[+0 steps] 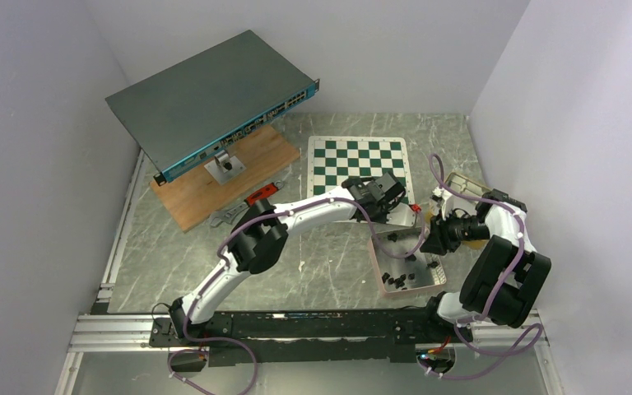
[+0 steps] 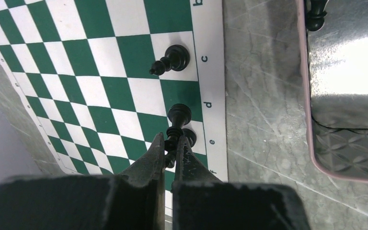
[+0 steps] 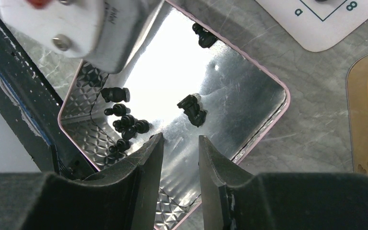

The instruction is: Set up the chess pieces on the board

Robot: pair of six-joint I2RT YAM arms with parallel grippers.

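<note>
Now the left hand [image 2: 171, 142] is pinched tight on the stem of a black chess piece [image 2: 178, 114] at the lettered edge of the board [image 2: 100, 86], over the squares beside d and e. A second piece [image 2: 172, 59] sits on the white edge square by c. Meanwhile the right hand [image 3: 180, 143] hangs partly open over the pink-rimmed metal tray [image 3: 249, 96] with nothing between its fingers; loose pieces [image 3: 127, 125] lie scattered in the tray, which rests on the grey marbled bench [image 2: 263, 120] near the board.
</note>
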